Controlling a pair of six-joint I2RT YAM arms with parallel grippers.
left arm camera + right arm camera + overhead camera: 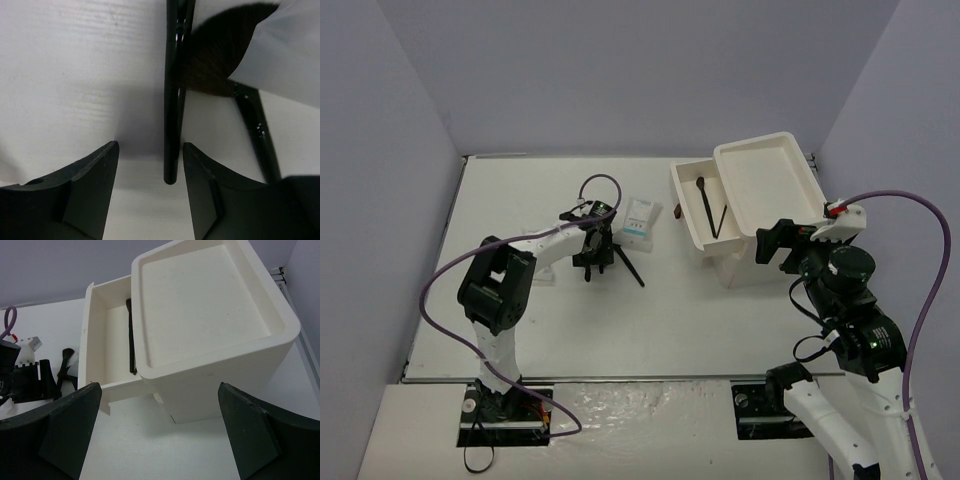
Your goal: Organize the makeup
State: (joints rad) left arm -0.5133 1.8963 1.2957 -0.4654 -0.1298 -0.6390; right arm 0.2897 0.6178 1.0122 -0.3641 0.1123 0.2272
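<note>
Left gripper (150,150) sits spread open around the handle end of a brush (171,115) lying on the table (70,65), right gripper (159,405) gapes empty facing the box (210,325); brush looks light, stiff, slick, so pinch mid-handle, not bristles.

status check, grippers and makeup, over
Left gripper open, astride black brush on table. Right gripper open, empty, facing white box. Stowed brush in open drawer. White packet at bristle end.
</note>
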